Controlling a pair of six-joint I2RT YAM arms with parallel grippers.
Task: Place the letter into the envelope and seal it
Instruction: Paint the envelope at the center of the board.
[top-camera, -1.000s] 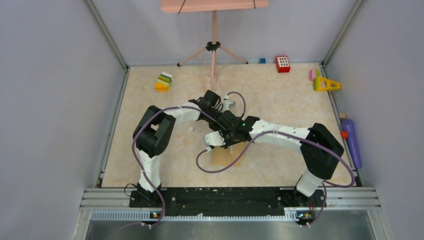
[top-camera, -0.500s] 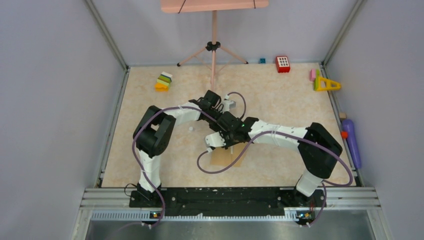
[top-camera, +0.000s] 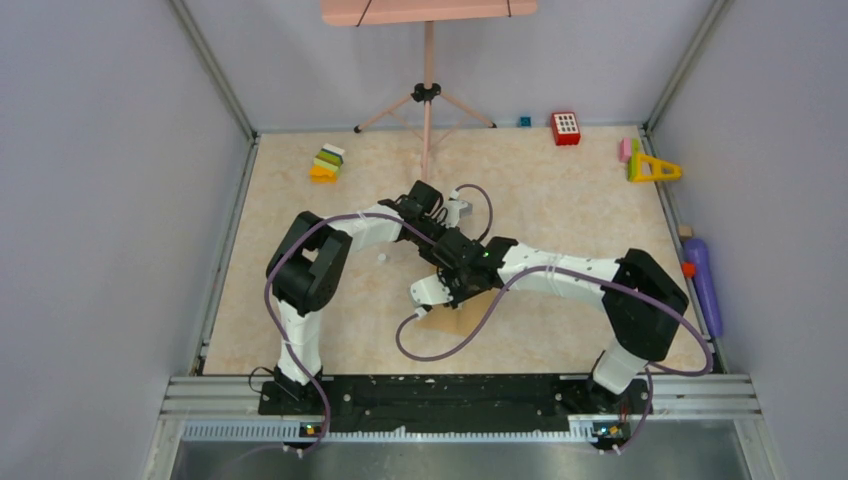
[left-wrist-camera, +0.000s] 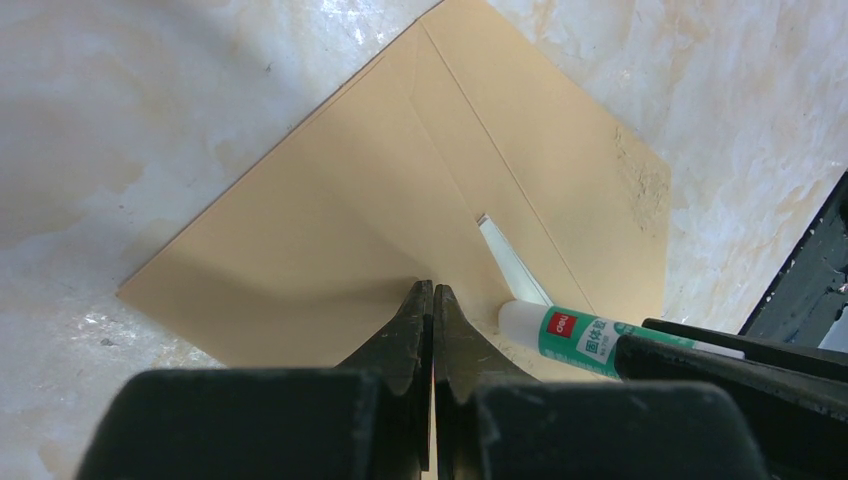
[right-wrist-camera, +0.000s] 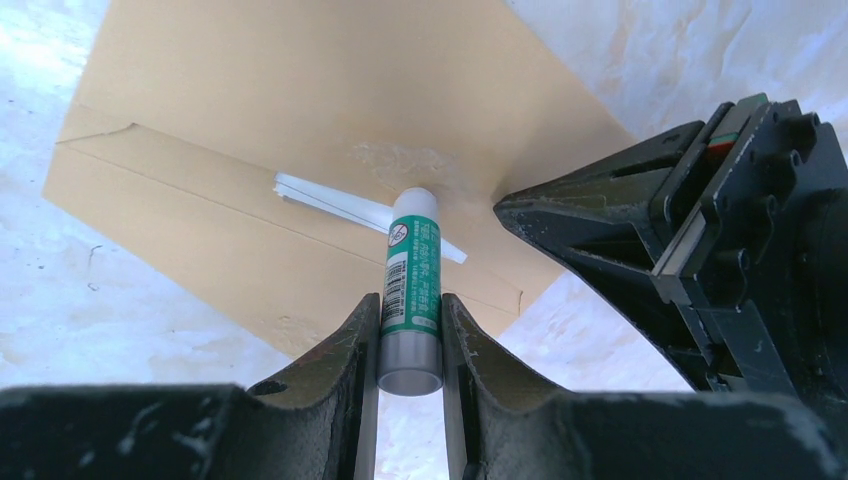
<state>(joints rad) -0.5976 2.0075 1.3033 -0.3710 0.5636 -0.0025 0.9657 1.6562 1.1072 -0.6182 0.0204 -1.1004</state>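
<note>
The brown envelope (left-wrist-camera: 330, 190) lies on the marble table, mostly under the two wrists in the top view (top-camera: 465, 318). My left gripper (left-wrist-camera: 432, 287) is shut, its tips pressing down on the body of the envelope (right-wrist-camera: 300, 80). The letter shows only as a thin white strip (right-wrist-camera: 325, 200) at the envelope's mouth, also in the left wrist view (left-wrist-camera: 512, 262). My right gripper (right-wrist-camera: 410, 300) is shut on a green and white glue stick (right-wrist-camera: 412, 265). The stick's pale tip is at the envelope's body, by its mouth, beside the left fingers (right-wrist-camera: 590, 235).
Along the back edge stand stacked coloured blocks (top-camera: 327, 162), a red block (top-camera: 565, 127), a yellow triangle (top-camera: 653, 168) and a tripod (top-camera: 427, 95). A purple bottle (top-camera: 703, 285) lies at the right wall. A purple cable (top-camera: 440, 342) loops over the table near the envelope.
My right wrist has moved a little toward the near edge, covering more of the envelope. The left arm has held still.
</note>
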